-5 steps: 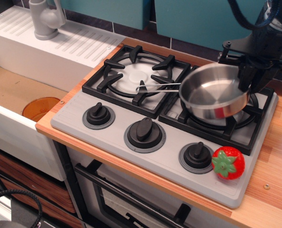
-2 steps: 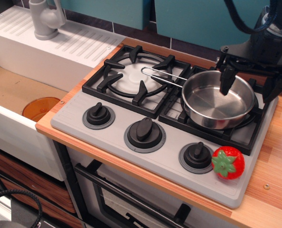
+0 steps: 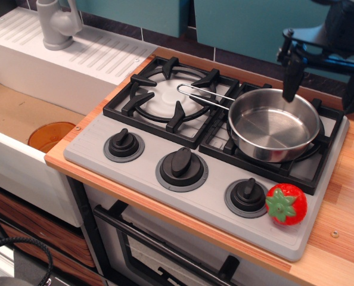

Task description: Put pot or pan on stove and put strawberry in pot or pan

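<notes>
The shiny steel pan [image 3: 275, 126] sits flat on the right burner grate of the grey stove [image 3: 142, 177], its wire loop handle [image 3: 204, 94] pointing left over the left burner. The pan is empty. My gripper [image 3: 324, 82] hangs just above the pan's far right rim, open and empty, with one dark finger [image 3: 292, 76] over the pan's back edge and the other partly cut off at the right edge of the view. The red strawberry [image 3: 287, 204] with its green cap lies on the stove's front right corner, next to the right knob [image 3: 247, 195].
An orange round dish [image 3: 50, 136] lies in the sink at the left. A grey faucet [image 3: 58, 22] stands on the white drainboard at the back left. Wooden counter [image 3: 344, 202] runs to the right of the stove. The oven door handle [image 3: 165, 257] is below.
The pan went from being held tilted above the right burner to resting flat on it. The gripper opened, let go of it and has risen above the rim.
</notes>
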Robot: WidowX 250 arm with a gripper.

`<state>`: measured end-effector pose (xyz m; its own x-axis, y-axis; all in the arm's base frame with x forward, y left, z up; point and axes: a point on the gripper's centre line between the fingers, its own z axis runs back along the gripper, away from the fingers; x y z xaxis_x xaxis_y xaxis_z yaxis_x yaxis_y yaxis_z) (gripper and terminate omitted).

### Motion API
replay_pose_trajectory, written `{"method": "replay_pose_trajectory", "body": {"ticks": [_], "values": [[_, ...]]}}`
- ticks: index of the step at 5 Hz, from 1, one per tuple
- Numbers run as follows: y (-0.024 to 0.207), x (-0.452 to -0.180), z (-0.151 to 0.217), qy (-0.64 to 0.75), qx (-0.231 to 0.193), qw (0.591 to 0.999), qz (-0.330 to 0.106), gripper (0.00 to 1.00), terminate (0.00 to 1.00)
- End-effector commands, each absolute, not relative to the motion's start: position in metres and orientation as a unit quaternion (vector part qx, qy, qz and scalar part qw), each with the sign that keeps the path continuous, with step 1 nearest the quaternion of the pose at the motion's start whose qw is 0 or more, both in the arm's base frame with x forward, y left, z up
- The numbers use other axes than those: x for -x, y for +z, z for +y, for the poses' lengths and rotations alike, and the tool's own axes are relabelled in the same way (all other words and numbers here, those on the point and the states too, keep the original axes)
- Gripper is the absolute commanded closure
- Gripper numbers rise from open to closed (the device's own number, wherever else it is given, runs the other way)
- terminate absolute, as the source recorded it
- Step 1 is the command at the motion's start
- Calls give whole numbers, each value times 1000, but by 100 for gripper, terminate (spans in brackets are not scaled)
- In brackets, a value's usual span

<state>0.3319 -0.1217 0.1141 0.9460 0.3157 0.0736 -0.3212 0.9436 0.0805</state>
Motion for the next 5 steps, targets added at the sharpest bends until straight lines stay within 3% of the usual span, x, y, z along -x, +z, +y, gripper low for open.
{"method": "replay_pose_trajectory", "body": {"ticks": [1, 5], "values": [[148, -327, -117, 152, -23, 986, -58, 0, 0], [123, -301, -111, 142, 2, 989, -51, 0, 0]]}}
